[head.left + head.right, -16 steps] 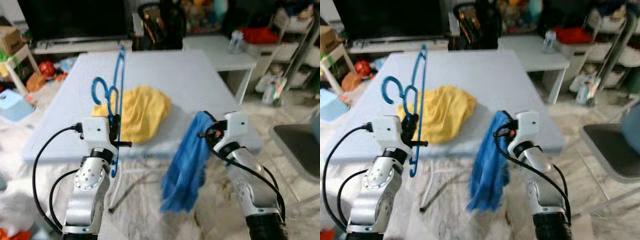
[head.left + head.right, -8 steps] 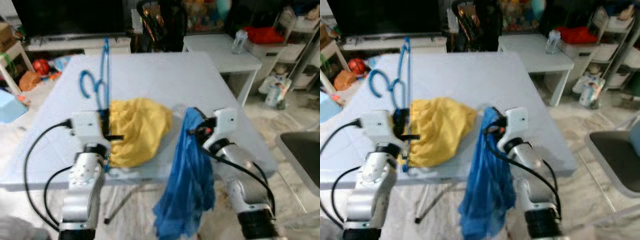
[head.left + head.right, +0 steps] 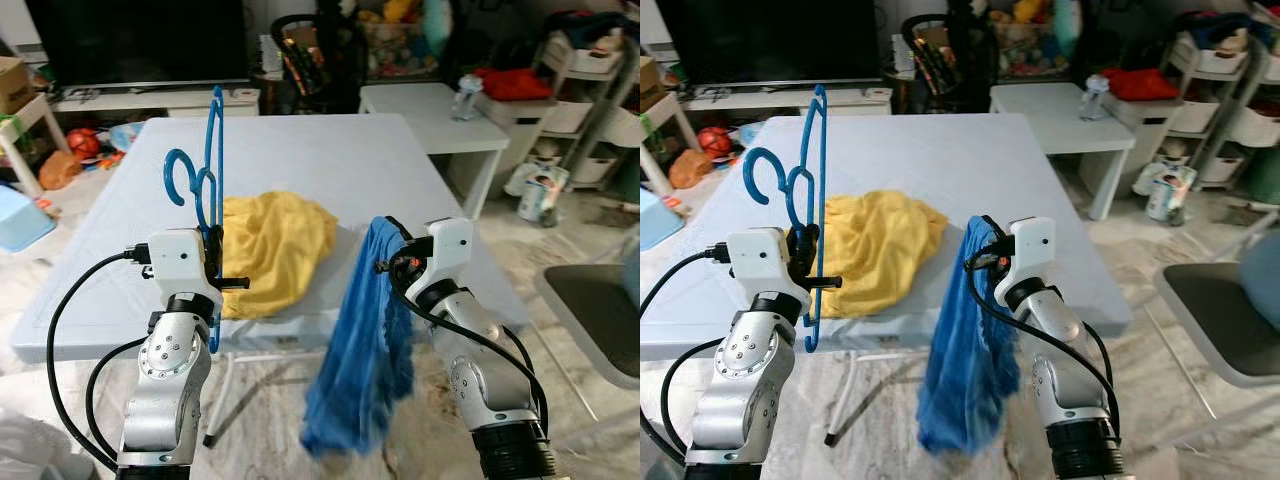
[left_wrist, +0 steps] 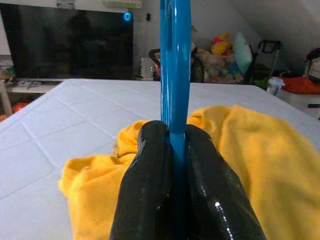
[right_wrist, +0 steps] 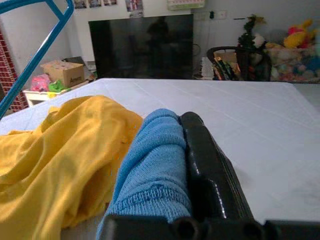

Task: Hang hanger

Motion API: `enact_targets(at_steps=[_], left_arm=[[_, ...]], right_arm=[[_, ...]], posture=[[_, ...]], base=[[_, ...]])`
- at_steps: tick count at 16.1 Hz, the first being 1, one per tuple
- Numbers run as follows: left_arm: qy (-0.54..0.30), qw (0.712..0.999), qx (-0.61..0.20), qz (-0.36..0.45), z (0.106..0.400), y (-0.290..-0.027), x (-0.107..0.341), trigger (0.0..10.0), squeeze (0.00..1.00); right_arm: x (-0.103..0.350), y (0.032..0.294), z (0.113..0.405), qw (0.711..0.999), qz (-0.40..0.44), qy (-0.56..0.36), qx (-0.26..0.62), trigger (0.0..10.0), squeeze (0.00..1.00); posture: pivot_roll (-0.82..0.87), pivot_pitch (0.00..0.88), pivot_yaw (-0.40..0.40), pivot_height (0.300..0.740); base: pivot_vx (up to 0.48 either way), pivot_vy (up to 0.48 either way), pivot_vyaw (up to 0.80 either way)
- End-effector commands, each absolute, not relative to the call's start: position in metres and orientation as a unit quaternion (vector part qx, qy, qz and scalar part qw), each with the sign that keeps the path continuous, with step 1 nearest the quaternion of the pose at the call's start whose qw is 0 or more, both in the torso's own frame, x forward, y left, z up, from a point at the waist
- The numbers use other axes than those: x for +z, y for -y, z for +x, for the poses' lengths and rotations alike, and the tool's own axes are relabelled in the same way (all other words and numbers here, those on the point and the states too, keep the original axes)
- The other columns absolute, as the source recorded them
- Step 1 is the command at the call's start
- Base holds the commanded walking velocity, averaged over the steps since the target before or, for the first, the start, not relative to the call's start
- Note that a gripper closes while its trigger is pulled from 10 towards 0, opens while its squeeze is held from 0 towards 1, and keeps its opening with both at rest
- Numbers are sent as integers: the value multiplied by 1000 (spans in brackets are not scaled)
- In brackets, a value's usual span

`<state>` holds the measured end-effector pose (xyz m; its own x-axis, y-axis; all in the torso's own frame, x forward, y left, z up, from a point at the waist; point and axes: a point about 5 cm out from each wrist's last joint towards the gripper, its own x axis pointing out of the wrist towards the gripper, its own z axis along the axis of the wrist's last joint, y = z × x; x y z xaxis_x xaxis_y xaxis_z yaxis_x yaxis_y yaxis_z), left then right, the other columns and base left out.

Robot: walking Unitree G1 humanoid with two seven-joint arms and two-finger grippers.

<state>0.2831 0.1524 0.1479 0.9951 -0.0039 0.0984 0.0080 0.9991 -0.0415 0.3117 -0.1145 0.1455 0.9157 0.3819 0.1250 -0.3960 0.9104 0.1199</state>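
Note:
My left gripper [image 3: 213, 262] is shut on a blue plastic hanger [image 3: 208, 170], held upright over the near left part of the pale blue table [image 3: 340, 150]; the black fingers [image 4: 150, 185] pinch the hanger's bar [image 4: 175, 65]. My right gripper [image 3: 388, 250] is shut on a blue cloth [image 3: 365, 350], which hangs down past the table's near edge; the cloth [image 5: 155, 170] drapes over one finger [image 5: 207, 165]. A crumpled yellow garment [image 3: 272, 245] lies on the table between the two arms.
A small white table [image 3: 430, 105] with a bottle [image 3: 466, 90] stands at the back right. A dark TV [image 3: 140, 40], a black chair [image 3: 320, 50], shelves with clutter [image 3: 585, 60], and a grey chair seat [image 3: 600, 300] at the right surround the table.
The camera has shifted and steadied, so the whole scene has moved in view. Both grippers keep their hold; the blue cloth hangs and sways at the table's near edge.

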Motion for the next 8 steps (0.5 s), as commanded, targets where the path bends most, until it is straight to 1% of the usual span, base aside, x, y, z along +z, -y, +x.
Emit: enact_targets(at_steps=[1,8], left_arm=[[44,999,-5,-22,283,-151,147,10000,0],[44,999,-5,-22,283,-151,147,10000,0]], right_arm=[[153,117,313,976,66,65,195,10000,0],[153,117,313,976,66,65,195,10000,0]], posture=[[-17,0,-21,740],[-17,0,-21,740]], base=[[0,0,0],[0,0,0]])
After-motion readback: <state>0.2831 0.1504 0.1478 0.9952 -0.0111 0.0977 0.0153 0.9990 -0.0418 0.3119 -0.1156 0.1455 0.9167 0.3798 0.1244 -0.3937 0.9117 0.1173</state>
